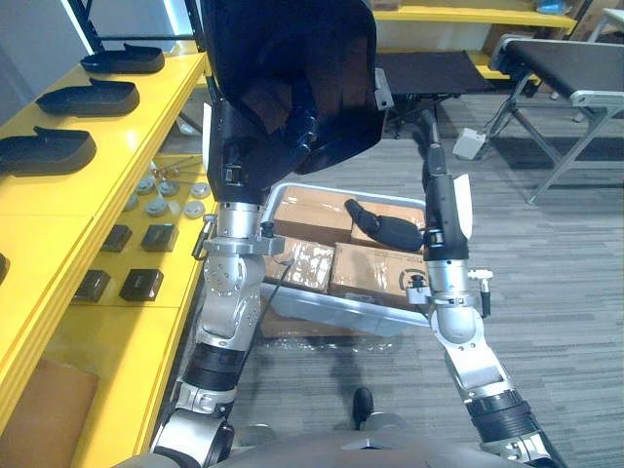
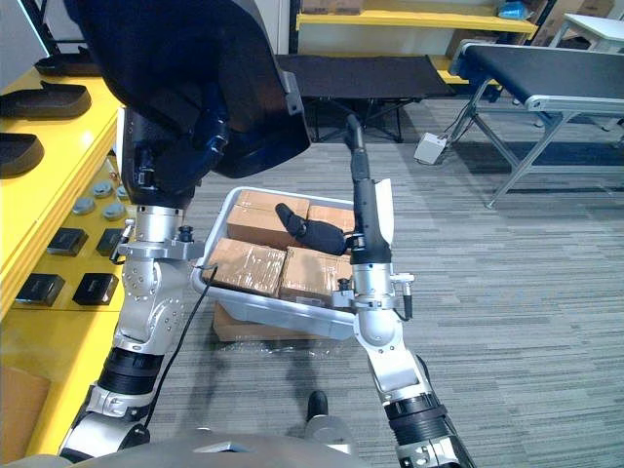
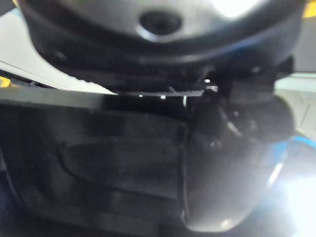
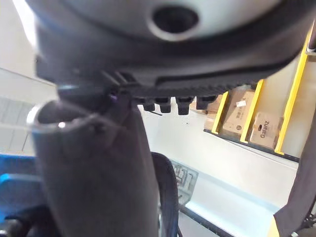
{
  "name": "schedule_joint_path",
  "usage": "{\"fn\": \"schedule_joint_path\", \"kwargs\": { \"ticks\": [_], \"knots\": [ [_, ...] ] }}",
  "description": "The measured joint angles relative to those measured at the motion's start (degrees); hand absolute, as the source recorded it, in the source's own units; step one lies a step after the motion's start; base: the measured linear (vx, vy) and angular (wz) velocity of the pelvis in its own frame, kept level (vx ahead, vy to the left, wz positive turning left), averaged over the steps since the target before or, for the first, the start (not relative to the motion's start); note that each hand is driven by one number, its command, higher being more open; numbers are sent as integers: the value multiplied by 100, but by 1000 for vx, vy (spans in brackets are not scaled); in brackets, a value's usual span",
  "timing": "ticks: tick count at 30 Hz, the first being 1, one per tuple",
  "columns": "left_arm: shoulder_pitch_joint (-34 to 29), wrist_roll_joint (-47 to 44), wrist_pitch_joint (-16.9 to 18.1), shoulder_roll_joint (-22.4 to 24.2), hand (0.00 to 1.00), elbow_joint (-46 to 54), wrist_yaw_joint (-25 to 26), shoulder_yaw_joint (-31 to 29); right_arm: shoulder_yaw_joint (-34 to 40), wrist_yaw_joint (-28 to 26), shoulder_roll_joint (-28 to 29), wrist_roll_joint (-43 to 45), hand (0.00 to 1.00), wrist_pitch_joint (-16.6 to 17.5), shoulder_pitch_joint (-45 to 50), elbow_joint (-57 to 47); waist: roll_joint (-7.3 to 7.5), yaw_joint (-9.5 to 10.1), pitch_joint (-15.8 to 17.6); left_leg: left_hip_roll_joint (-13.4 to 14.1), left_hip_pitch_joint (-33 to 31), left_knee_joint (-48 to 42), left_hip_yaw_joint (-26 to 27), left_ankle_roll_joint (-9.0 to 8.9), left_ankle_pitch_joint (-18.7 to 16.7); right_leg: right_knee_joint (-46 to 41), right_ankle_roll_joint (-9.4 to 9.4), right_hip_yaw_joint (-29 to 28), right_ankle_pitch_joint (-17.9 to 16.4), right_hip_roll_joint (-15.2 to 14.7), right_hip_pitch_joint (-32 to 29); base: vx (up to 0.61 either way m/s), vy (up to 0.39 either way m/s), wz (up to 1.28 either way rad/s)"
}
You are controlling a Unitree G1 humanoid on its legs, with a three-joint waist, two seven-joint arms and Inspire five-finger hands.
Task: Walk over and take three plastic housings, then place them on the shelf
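Plastic housing (image 1: 292, 49): large, black, shell-shaped, held high and close to the head camera with its hollow side turned toward the lens. It is gripped low down by the left hand (image 1: 249, 156), whose fingers are seen curled onto the lower rim from inside the shell. No other support is seen. In the left wrist view the dark shell lies directly against the hand.

The right hand (image 1: 436, 185) is raised beside the housing but apart from it, edge-on, fingers straight and pointing up, nothing held.

Cardboard boxes (image 1: 312, 214) lie in the grey bin (image 1: 322, 307) on the floor, between the two arms. Three shelved housings (image 1: 88, 97) are lined up on the yellow shelf (image 1: 58, 205) to the left. On the tier below, small dark blocks (image 1: 141, 283) and grey round parts (image 1: 156, 185) are laid out.

Judged step: bringing the housing to the right hand, to hold it with both hands.

Risks noted:
- Grip is taken at one rim only, so the wide shell could pivot or slip if swung quickly.
- The upper middle of the head view is blocked by the shell, so the landing spot could be misjudged.
- The shelved housings could be struck or pushed along if the new one is set down too near them.
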State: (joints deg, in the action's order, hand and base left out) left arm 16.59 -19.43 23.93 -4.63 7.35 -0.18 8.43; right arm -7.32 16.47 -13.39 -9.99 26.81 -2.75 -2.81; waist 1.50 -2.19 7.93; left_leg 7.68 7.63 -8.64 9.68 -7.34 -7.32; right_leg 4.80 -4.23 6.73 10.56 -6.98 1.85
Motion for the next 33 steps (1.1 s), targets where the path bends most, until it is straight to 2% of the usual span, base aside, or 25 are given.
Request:
{"fn": "schedule_joint_path", "kwargs": {
  "ticks": [5, 10, 12, 15, 20, 21, 26, 33],
  "knots": [
    [-190, 97, -42, -214, 0, -6, -516, 82, 112, -340, -14, 15, 100, 85, 0, -42, -54, -116, -34, 3, -9, -2, 121, -9, -9, 0, -3, -46, 1, 1, -89, -22, 8, -14],
    [-186, 596, -46, -427, 0, -5, -769, 276, 167, -401, -273, -55, 100, 382, -26, -325, -191, -143, -117, 6, -23, 6, 126, -14, -23, 0, -2, -41, 0, 4, -112, -2, 0, -1],
    [-186, 662, -46, -614, 0, -7, -916, 271, 309, -629, -298, -19, 100, 576, -49, -661, -251, -142, -154, 10, -35, 15, 126, -17, -25, 1, -1, -30, -2, 7, -129, 0, 0, 0],
    [-181, 651, -46, -777, 0, -7, -1189, 249, 399, -1109, -414, 165, 100, 766, -117, -861, -262, -148, -174, 9, -43, 18, 125, -20, -28, 1, -2, -25, -2, 6, -140, 0, 0, 0],
    [-128, 528, -75, -942, 0, -6, -1677, 225, 388, -1701, -487, 246, 100, 650, -161, -863, -268, -179, -193, 7, -90, 13, 123, -19, -27, 1, -1, -19, -2, 1, -179, 0, 0, 0],
    [-128, 440, -117, -972, 0, -7, -1730, 221, 389, -1752, -491, 247, 0, 603, -160, -862, -271, -190, -197, 7, -91, 13, 121, -19, -27, 1, -1, -17, -2, 1, -179, 0, 0, 0],
    [-128, 9, -568, -1139, 0, -7, -1907, 201, 327, -1890, -510, 247, 0, 254, -160, -832, -307, -289, -232, 7, -90, 14, 118, -19, -27, 1, -7, -12, 8, -1, -181, 0, 0, 0],
    [-130, -304, -826, -1196, 0, -7, -2025, 218, 204, -1778, -647, 497, 0, -10, -159, -678, -329, -281, -319, 7, -88, 13, 110, -19, -27, 1, -25, -1, 21, -4, -172, 0, 0, 0]
  ]
}}
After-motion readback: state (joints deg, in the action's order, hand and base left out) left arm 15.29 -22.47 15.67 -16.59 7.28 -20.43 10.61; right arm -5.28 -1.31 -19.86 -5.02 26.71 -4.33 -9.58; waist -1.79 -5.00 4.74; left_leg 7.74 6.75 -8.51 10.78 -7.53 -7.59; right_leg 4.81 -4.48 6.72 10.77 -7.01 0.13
